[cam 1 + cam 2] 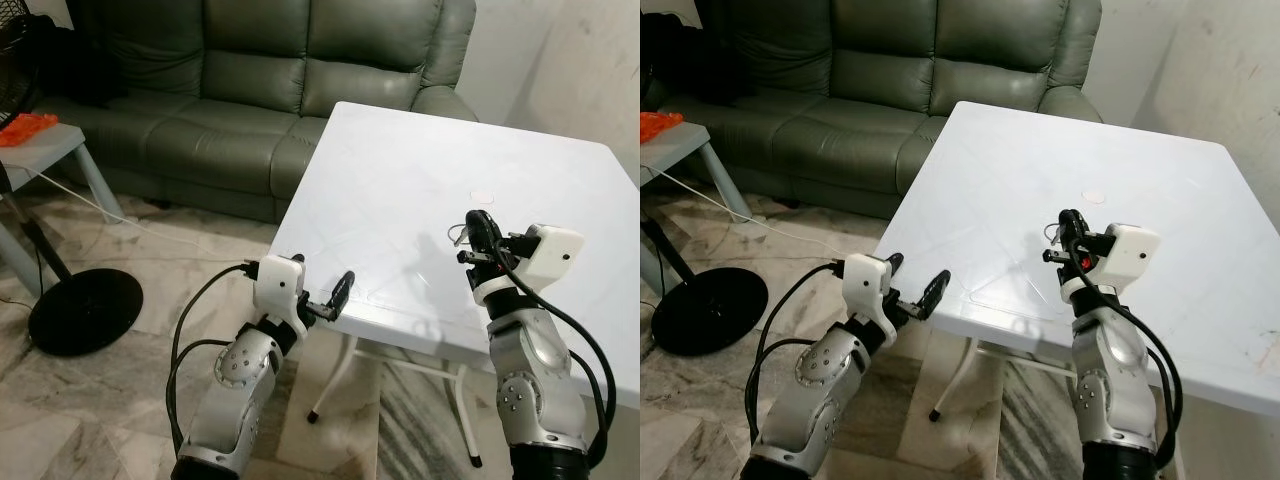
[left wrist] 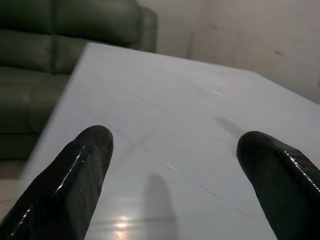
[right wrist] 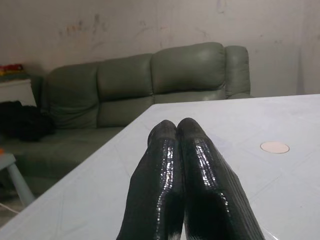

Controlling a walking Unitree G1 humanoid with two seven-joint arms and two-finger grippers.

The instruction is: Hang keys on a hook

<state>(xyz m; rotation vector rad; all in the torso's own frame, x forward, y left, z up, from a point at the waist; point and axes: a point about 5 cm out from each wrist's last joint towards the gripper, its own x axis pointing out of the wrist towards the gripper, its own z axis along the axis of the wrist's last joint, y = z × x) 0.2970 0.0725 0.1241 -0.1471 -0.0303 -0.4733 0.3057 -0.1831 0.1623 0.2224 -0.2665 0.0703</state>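
Observation:
My right gripper (image 1: pixel 481 218) is raised over the white table (image 1: pixel 400 170), toward its near right part. Its fingers (image 3: pixel 175 150) are pressed together. A thin metal key ring (image 1: pixel 459 236) pokes out at the fingers' left side, pinched between them; the keys themselves are too small to make out. My left gripper (image 1: pixel 914 274) hovers at the table's near left edge, open, with nothing between its fingers (image 2: pixel 85 160). In the left wrist view, bare tabletop (image 2: pixel 175 115) lies ahead of them.
A small round pale disc (image 1: pixel 484 196) lies on the table beyond the right gripper. A green sofa (image 1: pixel 250 80) stands behind the table. A black fan base (image 1: pixel 85 310) and a grey side table (image 1: pixel 60 140) holding an orange item (image 1: pixel 28 127) are at the left. A wall (image 1: pixel 590 60) rises at the right.

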